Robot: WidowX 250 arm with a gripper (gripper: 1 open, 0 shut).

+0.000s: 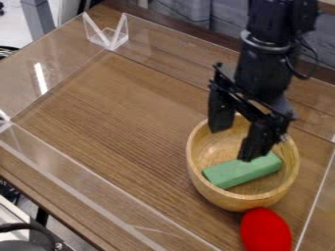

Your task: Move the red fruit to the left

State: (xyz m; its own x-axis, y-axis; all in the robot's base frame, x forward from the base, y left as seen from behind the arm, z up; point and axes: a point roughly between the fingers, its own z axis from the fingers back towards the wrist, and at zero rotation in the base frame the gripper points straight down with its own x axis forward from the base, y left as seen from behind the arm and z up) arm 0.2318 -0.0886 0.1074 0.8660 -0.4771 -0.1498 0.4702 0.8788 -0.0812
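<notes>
Jaws spread wide, nothing between them, pointing straight down. Gripper (240,132) black, two long fingers (258,140), poised over the wooden bowl (210,138), with the nearer fingertip overlapping the upper end of the green rectangular block (240,171); whether touching or just above, impossible to tell from this single view. Black arm (272,44) rising up and out of the top edge. Block lying slantwise inside the bowl, one end toward the lower left, the other toward the upper right. Bowl round, light wood, sitting at the right side of the brown wood-grain table (105,127). Red fruit (265,232) down at the lower right corner, just outside the bowl's near rim, on the tabletop, close to the bottom edge of the view; well apart from the gripper and untouched. Rounded, bright red, no leafy tip discernible from here. Clear plastic walls (53,172) fencing the tabletop on all sides, with a small folded transparent piece (105,32) at the far left corner. Left half of the tabletop bare wood. Beyond the walls, blurred grey and dark background shapes, too indistinct to name.
</notes>
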